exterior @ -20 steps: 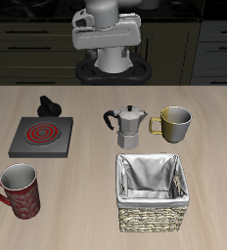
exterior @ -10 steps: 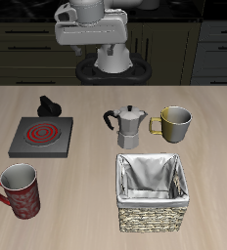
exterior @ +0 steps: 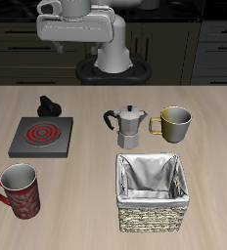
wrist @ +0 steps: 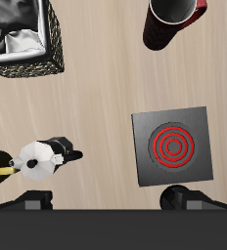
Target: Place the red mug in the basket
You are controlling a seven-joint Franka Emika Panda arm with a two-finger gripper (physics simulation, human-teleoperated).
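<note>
The jaws are open: in the exterior view the arm [exterior: 91,34] sits high at the back of the bench [exterior: 86,210], its working end cut off by the frame, but the wrist view shows the fingertips wide apart. The wrist camera looks straight down from well above everything, holding nothing that can be seen.

Below it on the bench lies a dark square hotplate [wrist: 172,146] with red concentric rings, flat on the wood; in the exterior view a small black knob-like object [exterior: 49,104] stands just behind it. The red mug [exterior: 19,189] stands upright near the front edge of the bench, in front of the hotplate, its loop handle pointing outward, pale inside showing; it is well apart from the arm. The basket [exterior: 153,193], woven wicker lined with pale cloth, sits near the front edge too, well apart from the red mug. Just behind the basket stand a silver moka pot [exterior: 129,125] and, beside that, an olive-yellow mug [exterior: 174,122]
</note>
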